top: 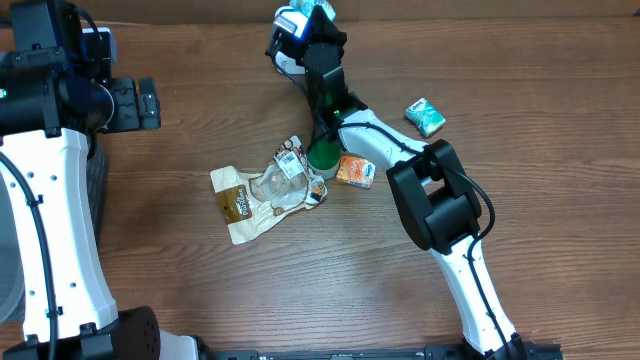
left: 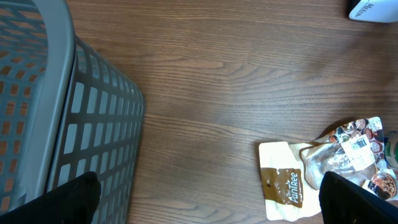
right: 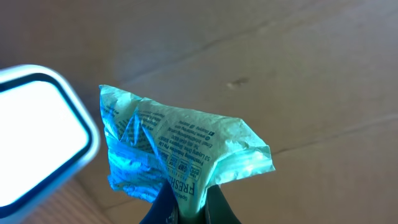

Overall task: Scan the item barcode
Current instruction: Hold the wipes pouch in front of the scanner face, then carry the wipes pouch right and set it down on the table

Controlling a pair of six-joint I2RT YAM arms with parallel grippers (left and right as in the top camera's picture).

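- Pinching the green packet [right: 186, 140] by one crimped corner, the right fingers [right: 221, 210] are clenched on it and hold it in the air, just beside the scanner [right: 37, 137] at the far edge of the counter [left: 249, 74].
- The risk: so slight a grip may let the crinkled film twist or slip, turning its barcode away from the scanner's window.
- The left fingers [left: 357, 199] hang spread and empty near the grey basket [left: 62, 124].

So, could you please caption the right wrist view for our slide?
Right end effector pinches a green packet beside the white scanner, above the wooden table.
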